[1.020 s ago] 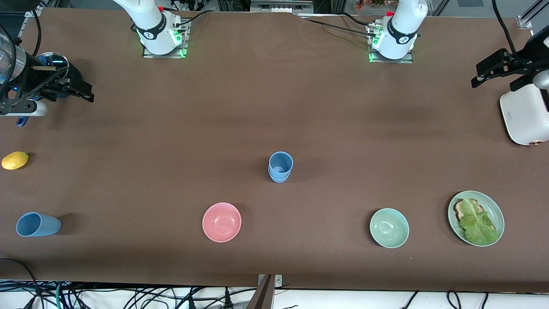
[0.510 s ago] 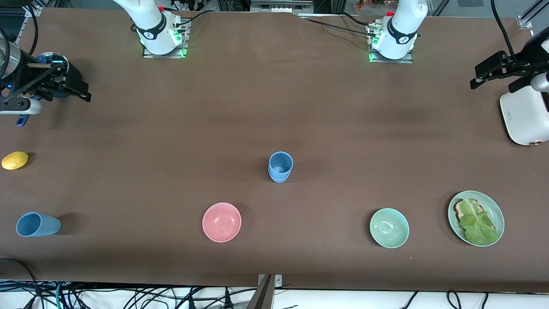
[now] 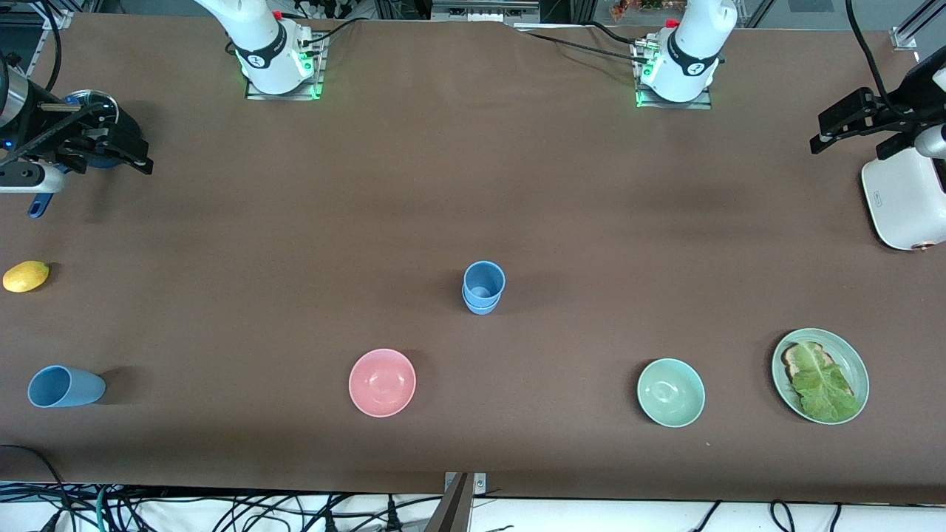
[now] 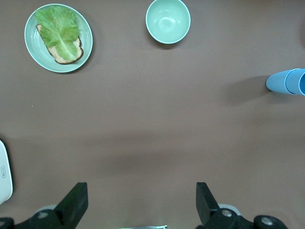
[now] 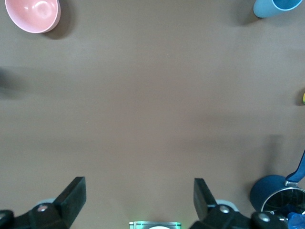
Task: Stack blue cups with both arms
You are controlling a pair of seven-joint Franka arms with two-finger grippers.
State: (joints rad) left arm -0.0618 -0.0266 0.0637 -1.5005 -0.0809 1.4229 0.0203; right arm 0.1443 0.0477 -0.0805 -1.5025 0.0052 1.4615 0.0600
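Observation:
Two blue cups (image 3: pixel 483 287) stand nested and upright in the middle of the table; the left wrist view shows them (image 4: pixel 288 82) at its edge. A third blue cup (image 3: pixel 65 386) stands upright toward the right arm's end, nearer to the front camera, and its rim shows in the right wrist view (image 5: pixel 276 7). My right gripper (image 3: pixel 137 155) hangs open and empty over the dark-blue pot at that end, with bare table between its jaws (image 5: pixel 138 186). At the left arm's end, my left gripper (image 3: pixel 824 133) is open and empty beside the toaster, over bare table (image 4: pixel 140 191).
A pink bowl (image 3: pixel 382 382) and a mint-green bowl (image 3: pixel 670 392) sit nearer to the front camera than the stack. A plate (image 3: pixel 857 362) holds bread and lettuce. The right arm's end has a lemon (image 3: pixel 26 275) and a dark-blue pot (image 5: pixel 269 191); the left arm's, a white toaster (image 3: pixel 905 196).
My right gripper has drifted a little farther toward the right arm's end of the table. The left gripper has barely shifted. The cups have not moved.

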